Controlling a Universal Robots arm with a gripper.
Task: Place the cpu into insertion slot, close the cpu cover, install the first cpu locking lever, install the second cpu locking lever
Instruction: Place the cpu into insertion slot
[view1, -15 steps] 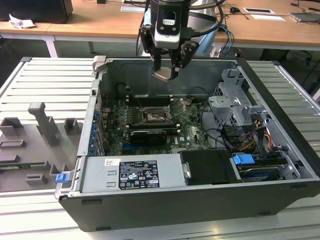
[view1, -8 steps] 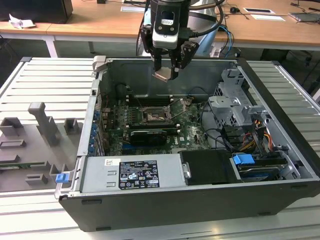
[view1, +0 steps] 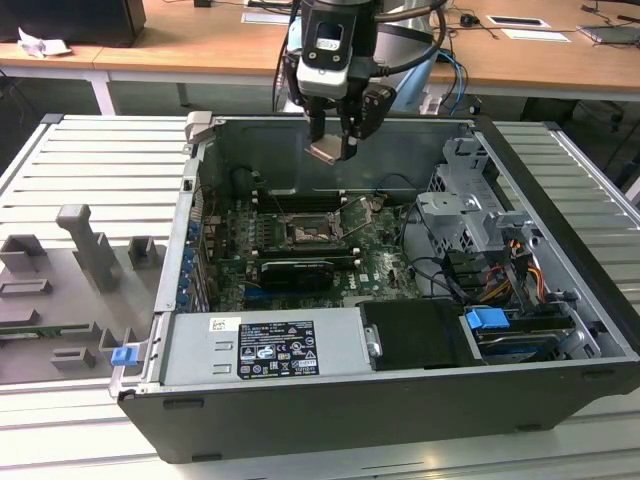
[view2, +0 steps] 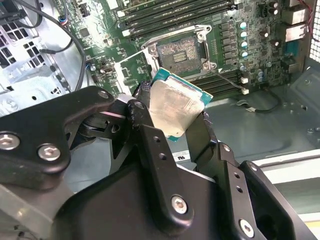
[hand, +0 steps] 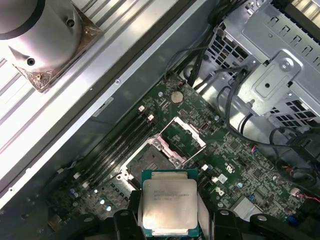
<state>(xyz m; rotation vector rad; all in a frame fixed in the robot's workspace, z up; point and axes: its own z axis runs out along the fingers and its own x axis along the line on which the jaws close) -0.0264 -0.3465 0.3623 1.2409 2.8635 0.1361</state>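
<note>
**One chip aloft over an open socket**

Ribbed metal bench (view1: 95, 160), pale grey. On it lies a tower computer case (view1: 400, 405) on its side, side panel off, inside exposed.

Silver power supply (view1: 265, 345) sits along the near wall of the case in the exterior view. A grey drive cage (view1: 465, 210) is at that view's right.

Green motherboard (view1: 385, 265) on the case floor. A long black card (view1: 295, 272) stands in it, near the socket.

Gripper (view1: 335, 140) hangs above the case's open top, over the board and well clear of it. Jaws are wide apart, clamped on the cpu (view2: 172, 107) by two opposite edges. Black fingers (view2: 145, 120) grip either side, silver top facing both wrist cameras.

Cpu cover (hand: 192, 132) is swung up off the socket, standing open on its hinge.

Insertion slot (hand: 149, 159) is uncovered, dark centre showing, nothing seated in it. Cpu is above it, apart from it.
</note>
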